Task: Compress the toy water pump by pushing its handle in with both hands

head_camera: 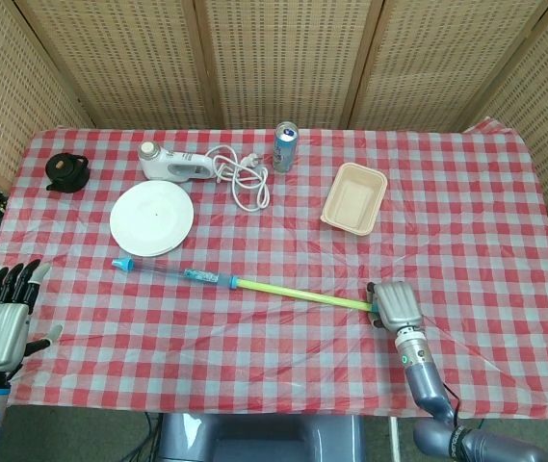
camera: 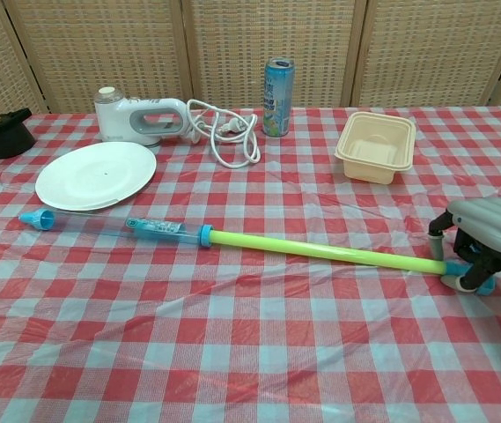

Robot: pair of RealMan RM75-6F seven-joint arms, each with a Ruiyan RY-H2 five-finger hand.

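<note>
Toy water pump (head_camera: 240,284): lies flat on the checked surface (head_camera: 466,202), running from its blue nozzle tip near the white plate (head_camera: 152,219) across to the right; clear blue barrel on the left, yellow-green handle rod (camera: 320,252) drawn far out.
Right robot hand (head_camera: 398,304): at the rod's far end, fingers curled down around the blue end cap (camera: 483,284), gripping it against the surface.
Left robot hand (head_camera: 0,318): off the surface's near left corner, fingers spread, holding nothing, well apart from the pump's nozzle.
Behind the pump: handheld steamer (camera: 140,119) with coiled cord, drink can (camera: 277,85), beige food tray (camera: 375,146), black object (camera: 2,134) at far left.
</note>
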